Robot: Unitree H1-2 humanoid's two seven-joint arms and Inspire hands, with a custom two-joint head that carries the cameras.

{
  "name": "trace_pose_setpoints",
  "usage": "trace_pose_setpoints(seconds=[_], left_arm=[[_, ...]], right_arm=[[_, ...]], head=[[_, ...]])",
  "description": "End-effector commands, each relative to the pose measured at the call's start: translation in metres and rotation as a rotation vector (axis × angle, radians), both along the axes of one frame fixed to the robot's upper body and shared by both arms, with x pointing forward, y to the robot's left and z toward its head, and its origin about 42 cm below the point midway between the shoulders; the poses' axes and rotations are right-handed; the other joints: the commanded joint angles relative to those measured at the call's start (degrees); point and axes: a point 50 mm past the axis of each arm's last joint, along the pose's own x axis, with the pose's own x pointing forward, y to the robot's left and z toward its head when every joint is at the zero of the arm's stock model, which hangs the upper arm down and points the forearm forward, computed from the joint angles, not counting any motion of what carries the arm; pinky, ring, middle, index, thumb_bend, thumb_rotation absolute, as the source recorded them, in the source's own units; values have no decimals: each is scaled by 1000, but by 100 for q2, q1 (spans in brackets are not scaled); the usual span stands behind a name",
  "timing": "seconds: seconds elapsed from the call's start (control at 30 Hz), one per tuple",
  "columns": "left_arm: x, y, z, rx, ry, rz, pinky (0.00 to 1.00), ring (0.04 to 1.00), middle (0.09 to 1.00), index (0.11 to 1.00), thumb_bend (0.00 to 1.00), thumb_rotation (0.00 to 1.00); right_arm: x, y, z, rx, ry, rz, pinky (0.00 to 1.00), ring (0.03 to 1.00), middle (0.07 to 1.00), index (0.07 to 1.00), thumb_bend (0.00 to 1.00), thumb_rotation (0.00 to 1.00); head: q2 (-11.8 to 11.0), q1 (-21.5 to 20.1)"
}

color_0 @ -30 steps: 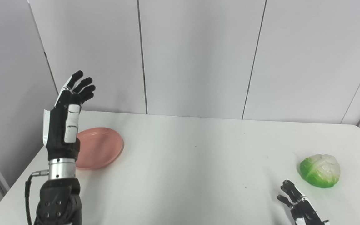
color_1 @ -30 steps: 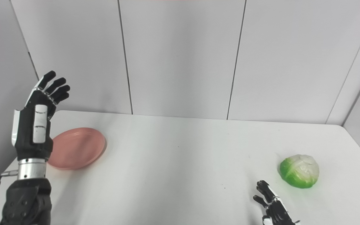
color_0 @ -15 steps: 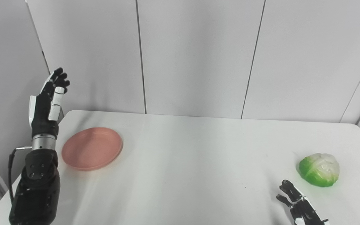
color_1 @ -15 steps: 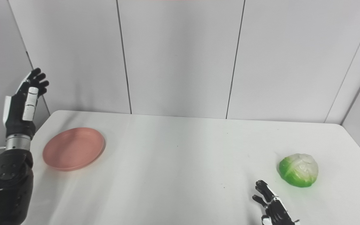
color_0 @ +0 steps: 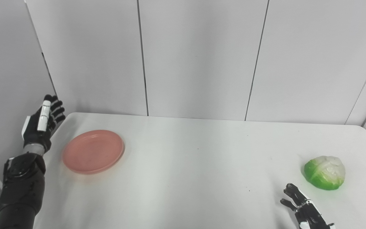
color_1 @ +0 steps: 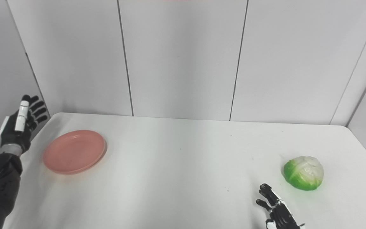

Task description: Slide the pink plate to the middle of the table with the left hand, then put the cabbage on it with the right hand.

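Observation:
The pink plate (color_0: 93, 151) lies flat on the white table (color_0: 189, 165) near its far left corner. My left hand (color_0: 41, 125) hangs open just left of the plate, beyond the table's left edge, fingers spread and pointing up, holding nothing. The green and white cabbage (color_0: 325, 173) rests at the right side of the table. Low at the front right, my right hand (color_0: 302, 208) sits open with fingers apart, a short way in front and left of the cabbage, not touching it.
Grey wall panels (color_0: 199, 57) close off the back and left of the table. The table's left edge (color_0: 48, 149) runs close to the plate, and its right edge lies just past the cabbage.
My left hand has swung leftward and down, from in front of the plate to beside the table's left edge. Plate, cabbage and right hand have stayed put.

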Motion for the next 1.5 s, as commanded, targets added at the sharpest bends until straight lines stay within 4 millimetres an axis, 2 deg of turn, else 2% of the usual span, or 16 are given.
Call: trace_pose_setpoints(seconds=[0.0, 0.23, 0.37, 0.43, 0.6, 0.67, 0.83, 0.97, 1.13, 1.2, 1.27, 1.43, 1.47], left_arm=[[15, 12, 44, 31, -97, -3, 841, 871, 874, 836, 829, 846], [19, 6, 18, -92, -51, -9, 880, 881, 883, 812, 883, 855], [12, 3, 0, -155, -29, 8, 894, 869, 874, 824, 842, 848], [9, 0, -9, -171, -14, 13, 920, 891, 903, 885, 809, 867], [6, -8, -23, -187, 6, 2, 911, 894, 899, 891, 807, 861], [6, -11, -26, -188, 6, -4, 888, 895, 895, 883, 816, 857], [8, -29, -31, -197, -1, -69, 922, 895, 899, 877, 824, 869], [9, -47, -33, -205, -21, -145, 876, 877, 902, 891, 870, 861], [5, -69, -33, -218, -36, -222, 856, 872, 887, 863, 866, 868], [4, -73, -35, -215, -35, -239, 878, 880, 892, 869, 864, 872], [2, -79, -38, -213, -34, -250, 851, 881, 885, 853, 868, 873], [-4, -97, -41, -242, -54, -287, 874, 885, 880, 861, 880, 850], [-5, -101, -42, -234, -56, -291, 855, 878, 877, 864, 879, 854]], right_arm=[[-8, 8, -12, 8, 55, 13, 764, 846, 864, 767, 660, 870], [-10, 8, -9, 7, 47, 18, 762, 839, 862, 766, 658, 874], [-12, 7, -8, 6, 43, 20, 758, 837, 860, 761, 661, 861], [-13, 7, -7, 5, 42, 20, 759, 843, 864, 764, 661, 857], [-16, 6, -6, -4, 40, 20, 763, 848, 867, 766, 674, 868], [-16, 6, -6, -6, 38, 20, 758, 844, 863, 763, 673, 865], [-16, 7, -5, -12, 38, 15, 752, 839, 858, 759, 683, 862], [-15, 7, -5, -14, 39, 17, 749, 838, 861, 756, 674, 861], [-15, 9, -5, -21, 35, 18, 747, 838, 859, 754, 674, 869], [-15, 9, -5, -19, 36, 19, 747, 838, 856, 753, 662, 867], [-15, 10, -5, -19, 36, 20, 744, 834, 855, 756, 657, 861], [-17, 10, -4, -30, 35, 20, 739, 836, 858, 758, 655, 862], [-17, 10, -4, -31, 35, 19, 739, 838, 859, 757, 657, 864]], head=[[24, -7], [77, -54], [116, -55], [138, -55], [185, -70], [189, -71], [200, -83], [201, -80], [212, -113], [221, -134], [234, -152], [258, -176], [258, -176]])
